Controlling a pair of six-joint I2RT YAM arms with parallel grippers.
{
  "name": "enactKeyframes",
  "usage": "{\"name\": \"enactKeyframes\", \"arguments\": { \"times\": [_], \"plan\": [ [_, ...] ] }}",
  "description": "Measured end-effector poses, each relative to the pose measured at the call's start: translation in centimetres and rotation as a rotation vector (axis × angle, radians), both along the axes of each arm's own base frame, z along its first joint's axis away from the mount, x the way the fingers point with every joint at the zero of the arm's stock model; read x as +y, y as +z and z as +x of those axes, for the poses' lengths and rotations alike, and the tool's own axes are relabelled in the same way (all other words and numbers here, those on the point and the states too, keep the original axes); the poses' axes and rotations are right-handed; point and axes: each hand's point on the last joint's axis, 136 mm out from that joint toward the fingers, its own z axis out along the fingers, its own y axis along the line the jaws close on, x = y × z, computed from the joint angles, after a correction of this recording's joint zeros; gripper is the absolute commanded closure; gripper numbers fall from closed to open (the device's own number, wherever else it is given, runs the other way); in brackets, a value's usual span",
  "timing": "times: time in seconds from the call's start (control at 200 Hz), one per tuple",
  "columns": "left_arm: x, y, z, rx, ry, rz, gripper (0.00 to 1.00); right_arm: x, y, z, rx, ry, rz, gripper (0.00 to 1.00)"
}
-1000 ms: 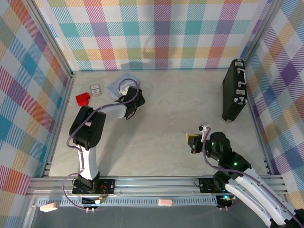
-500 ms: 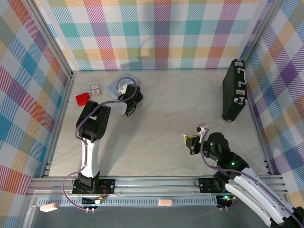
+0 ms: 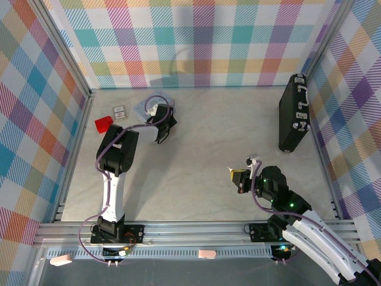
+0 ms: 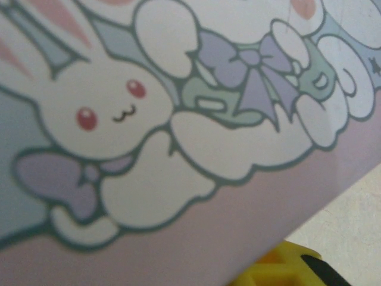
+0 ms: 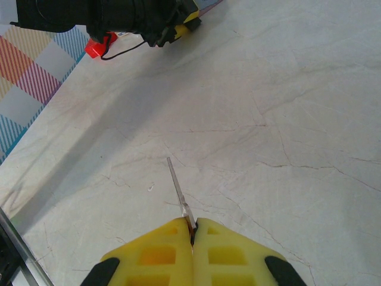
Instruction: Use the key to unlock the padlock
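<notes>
Top external: the right fingers (image 3: 239,176) hover over open counter (image 3: 196,155), well apart from the left arm (image 3: 119,155), which reaches onto the pale blue tin (image 3: 144,107). I cannot make out the padlock.

Left wrist: the tin's rabbit-printed lid sits close to the lens, and 1 yellow tip of the left fingers (image 4: 277,271) shows at its lower edge. I cannot tell whether they are clenched.

Right wrist: the 2 right fingers are clenched on the key (image 5: 177,187), its blade jutting straight ahead of their tips. Judging from this, the key is in hand; reaching the padlock, inserting and turning remain.
</notes>
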Motion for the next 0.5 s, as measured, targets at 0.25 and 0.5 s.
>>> {"name": "enactKeyframes", "arguments": {
  "times": [0.25,0.5],
  "plan": [
    [-0.1,0.2,-0.1,-0.011,-0.017,0.003,1.0,0.0,-0.2,0.1,0.008,-0.003,-0.007,1.0],
    [-1.8,0.3,-2.3,0.022,-0.143,0.035,1.0,0.1,-2.1,0.4,0.093,-0.026,-0.034,1.0]
  ]
}}
